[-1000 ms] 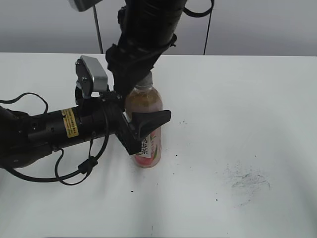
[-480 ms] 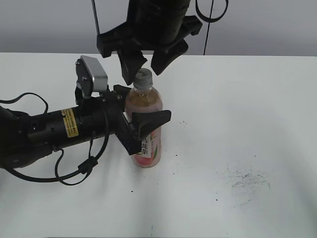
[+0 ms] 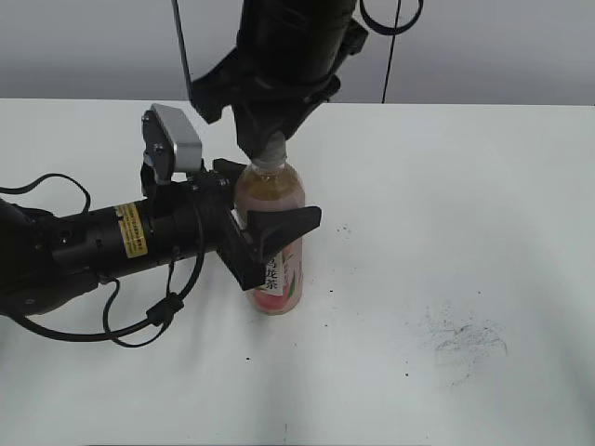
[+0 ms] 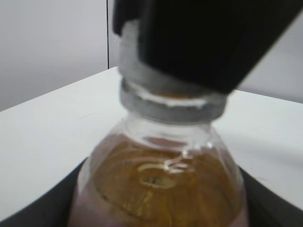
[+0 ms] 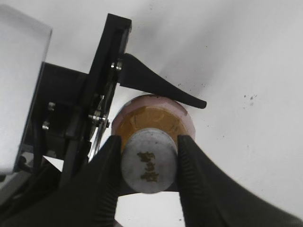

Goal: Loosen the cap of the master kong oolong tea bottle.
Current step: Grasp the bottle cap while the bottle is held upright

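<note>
The master kong oolong tea bottle (image 3: 274,200) stands upright on the white table, amber tea inside, pink-and-white label low down. My left gripper (image 3: 270,243) is shut on its body from the left side; the bottle's shoulder (image 4: 161,179) fills the left wrist view. The light-grey cap (image 5: 148,161) sits on the neck, and its lower edge also shows in the left wrist view (image 4: 165,101). My right gripper (image 5: 148,163) comes down from above with a finger pressed on each side of the cap. In the exterior view the right gripper (image 3: 270,139) covers most of the cap.
The white table (image 3: 446,204) stretches to the right and front. A patch of dark scuff marks (image 3: 469,342) lies at the front right. Black cables (image 3: 139,321) loop beside the left arm. A grey wall stands behind the table.
Half a second ago my right gripper hung open around the cap. It has turned and closed on the cap. The left gripper and bottle have not moved.
</note>
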